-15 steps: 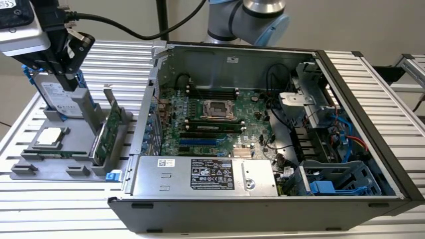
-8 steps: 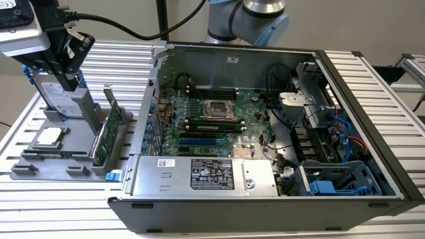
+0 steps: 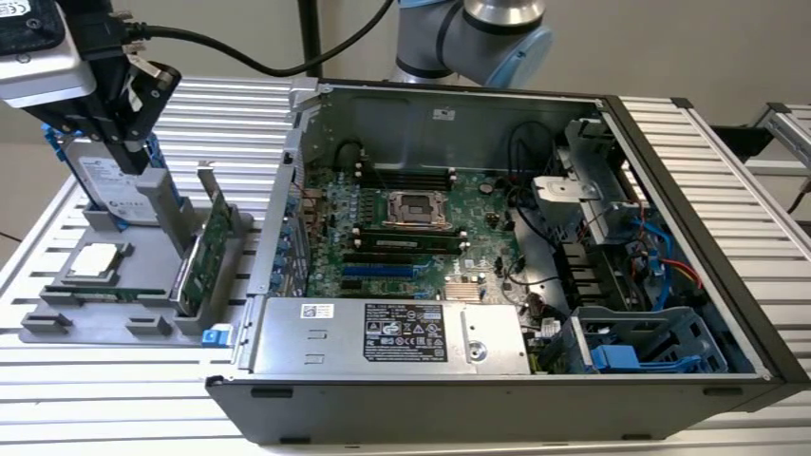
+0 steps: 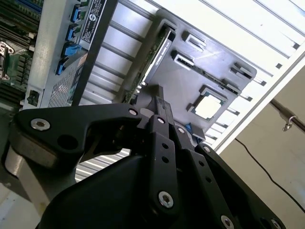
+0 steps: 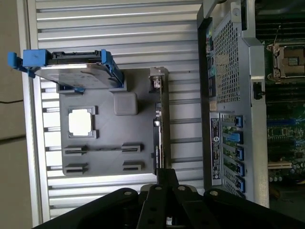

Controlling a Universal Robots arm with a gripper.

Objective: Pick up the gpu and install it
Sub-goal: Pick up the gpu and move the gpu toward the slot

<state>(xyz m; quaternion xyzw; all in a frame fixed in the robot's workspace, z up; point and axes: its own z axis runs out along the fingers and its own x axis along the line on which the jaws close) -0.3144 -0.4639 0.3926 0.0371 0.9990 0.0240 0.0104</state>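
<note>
Gripper (image 5: 163,172) hovers clear above upright gpu (image 5: 158,121) edge

Soft, even light. Table (image 4: 238,28) slats glare white in second wrist view; gripper (image 4: 158,100) underexposed; case (image 3: 419,123) interior shadowed.

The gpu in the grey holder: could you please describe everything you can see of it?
The gpu is a thin green circuit-board card with a silver metal bracket at one end. It stands upright on its long edge in a slot of the grey holder, beside the open computer case, not yet installed. The hand hangs apart from it.
</note>
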